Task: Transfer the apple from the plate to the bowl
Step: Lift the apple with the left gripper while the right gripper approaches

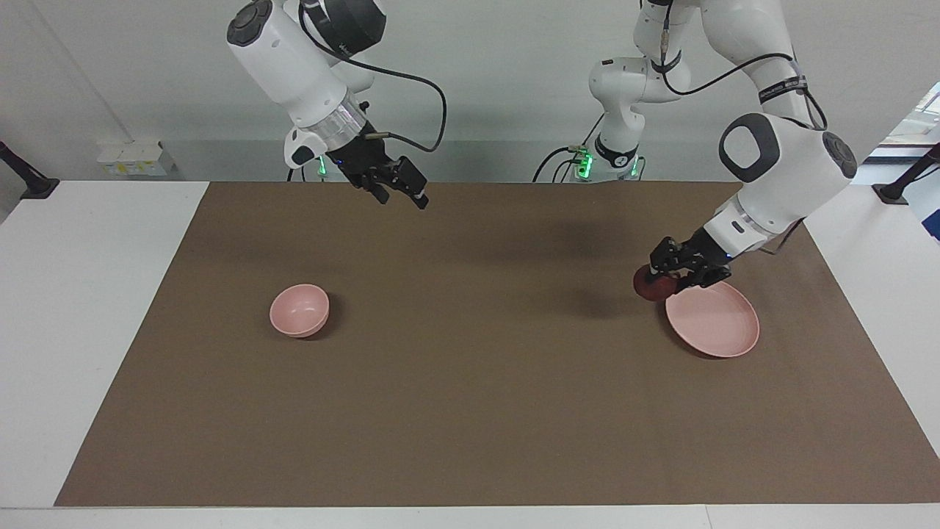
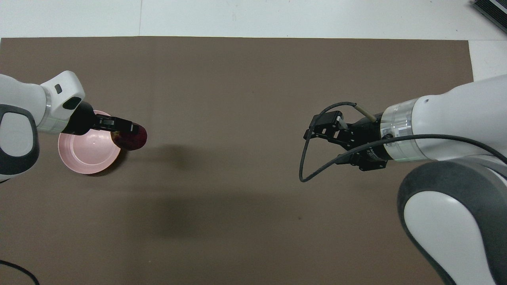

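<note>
Over the edge of the plate (image 1: 716, 323) hangs the left tool (image 1: 670, 273), its fingers clamped on the apple (image 1: 652, 284), which is lifted clear of the plate's surface. Seen from overhead, the left tool (image 2: 126, 127) holds the dark red apple (image 2: 132, 138) past the plate's rim (image 2: 87, 152), toward the middle of the tabletop, over the brown mat (image 1: 485, 382). Beneath the fruit a soft shadow falls on the mat, apart from the fruit itself, and the plate shows bare pink inside. It lies at the left arm's end of the tabletop.

Up in the air, over the middle part of the mat, is the right tool (image 1: 400, 191), with nothing between its fingers, which stand apart (the gap shows best from overhead, where the right tool (image 2: 317, 130) points toward the middle of the mat). A black cable loops down beside its wrist.

Well apart from both tools sits the bowl (image 1: 299, 310), upright on the mat toward the right arm's end of the tabletop, with nothing in it. From overhead the right arm covers it. White tabletop (image 1: 88, 308) borders the mat on each side.
</note>
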`<move>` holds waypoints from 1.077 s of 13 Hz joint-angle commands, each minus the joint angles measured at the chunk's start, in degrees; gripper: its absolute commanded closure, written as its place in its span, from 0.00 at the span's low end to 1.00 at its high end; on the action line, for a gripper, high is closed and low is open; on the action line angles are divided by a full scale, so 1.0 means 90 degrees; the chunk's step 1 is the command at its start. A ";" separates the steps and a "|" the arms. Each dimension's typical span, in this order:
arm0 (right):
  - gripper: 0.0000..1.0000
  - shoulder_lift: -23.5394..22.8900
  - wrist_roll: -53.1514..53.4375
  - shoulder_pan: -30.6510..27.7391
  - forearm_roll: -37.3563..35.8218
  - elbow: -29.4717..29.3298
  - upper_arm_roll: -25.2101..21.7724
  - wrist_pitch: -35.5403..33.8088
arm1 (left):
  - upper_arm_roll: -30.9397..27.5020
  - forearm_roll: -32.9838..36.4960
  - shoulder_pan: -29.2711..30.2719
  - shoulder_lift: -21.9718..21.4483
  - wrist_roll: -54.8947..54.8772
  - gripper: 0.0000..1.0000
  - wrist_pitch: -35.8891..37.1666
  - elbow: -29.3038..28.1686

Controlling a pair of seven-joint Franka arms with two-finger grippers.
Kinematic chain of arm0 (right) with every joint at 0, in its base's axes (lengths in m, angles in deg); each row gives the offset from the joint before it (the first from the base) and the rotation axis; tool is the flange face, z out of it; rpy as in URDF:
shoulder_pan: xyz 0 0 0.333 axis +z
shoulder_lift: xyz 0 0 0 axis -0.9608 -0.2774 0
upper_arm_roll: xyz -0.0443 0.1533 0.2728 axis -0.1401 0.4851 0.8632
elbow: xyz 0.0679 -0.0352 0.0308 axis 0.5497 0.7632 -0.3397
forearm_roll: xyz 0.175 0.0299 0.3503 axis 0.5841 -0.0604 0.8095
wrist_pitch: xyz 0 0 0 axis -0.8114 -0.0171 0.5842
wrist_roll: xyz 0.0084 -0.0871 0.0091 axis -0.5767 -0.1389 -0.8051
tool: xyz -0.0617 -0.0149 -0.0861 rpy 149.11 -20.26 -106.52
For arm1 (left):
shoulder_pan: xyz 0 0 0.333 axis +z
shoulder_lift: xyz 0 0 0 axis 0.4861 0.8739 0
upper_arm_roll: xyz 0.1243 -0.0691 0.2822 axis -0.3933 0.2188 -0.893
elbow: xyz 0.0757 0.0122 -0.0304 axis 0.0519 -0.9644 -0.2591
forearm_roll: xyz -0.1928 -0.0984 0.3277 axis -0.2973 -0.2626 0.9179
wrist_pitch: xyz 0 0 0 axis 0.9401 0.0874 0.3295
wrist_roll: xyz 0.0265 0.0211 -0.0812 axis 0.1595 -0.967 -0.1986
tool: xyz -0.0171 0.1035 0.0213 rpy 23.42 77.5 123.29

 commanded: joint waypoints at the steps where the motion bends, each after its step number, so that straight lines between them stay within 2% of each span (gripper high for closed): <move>1: 0.00 -0.0250 0.0985 0.0196 0.0711 0.0047 -0.0003 0.0436 | 0.0138 -0.0700 -0.0037 -0.0087 0.0207 1.00 -0.0066 0.0032; 5: 0.00 -0.0690 0.2383 0.0245 0.1776 -0.0021 -0.0013 0.1023 | 0.0606 -0.1990 -0.0037 -0.0214 0.0548 1.00 -0.0416 -0.0016; 9: 0.00 -0.1100 0.3058 0.0450 0.2889 -0.0021 -0.0003 0.1648 | 0.1280 -0.2450 -0.0037 -0.0291 0.1174 1.00 -0.1140 -0.0036; 14: 0.00 -0.1452 0.3304 0.0616 0.3856 -0.0011 -0.0013 0.2175 | 0.1652 -0.3172 -0.0124 -0.0565 0.1243 1.00 -0.1248 -0.0124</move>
